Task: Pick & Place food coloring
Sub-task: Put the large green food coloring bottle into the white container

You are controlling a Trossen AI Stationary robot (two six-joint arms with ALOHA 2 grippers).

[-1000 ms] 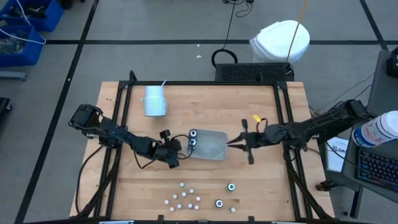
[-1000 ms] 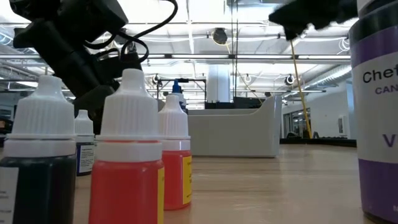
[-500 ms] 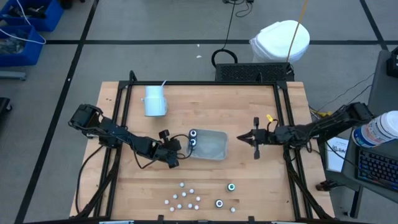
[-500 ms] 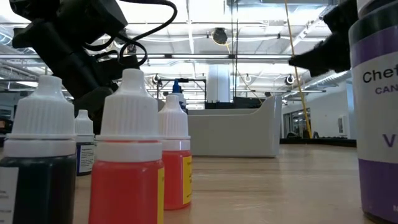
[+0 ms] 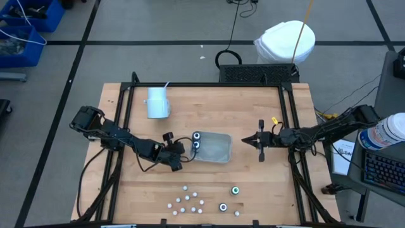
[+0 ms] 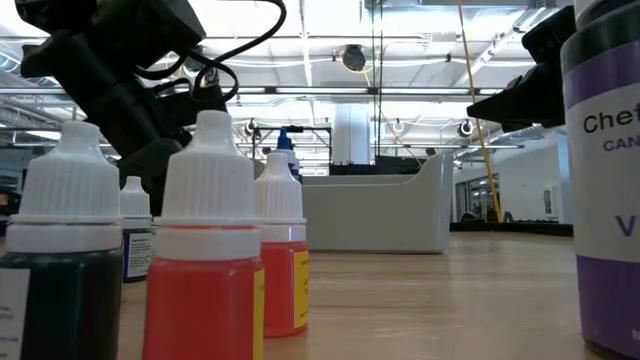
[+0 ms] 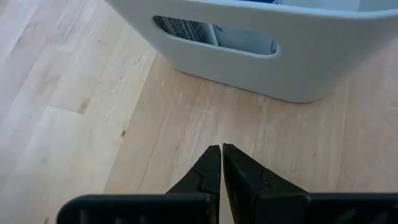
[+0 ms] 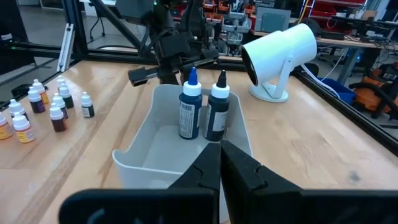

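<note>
Since a second ago the right claw (image 5: pixel 247 140) has drawn back from the grey tray's (image 5: pixel 218 155) right end and pressed its fingers together on nothing; it now hangs over the desk (image 5: pixel 209 107) between the tray and the right edge. Two dark food coloring bottles (image 5: pixel 196 140) stand upright side by side inside the tray at its left end, one with a blue tip (image 8: pixel 190 103) and one with a black tip (image 8: pixel 217 107). A cluster of small white-capped bottles (image 5: pixel 188 201) stands near the front edge of the desk, left of centre, with two round-topped bottles (image 5: pixel 229 198) to its right. The left claw (image 5: pixel 183 154) sits low at the tray's left end, just outside the wall, fingers almost touching and holding nothing. A small white lamp stands toward the back left corner.
</note>
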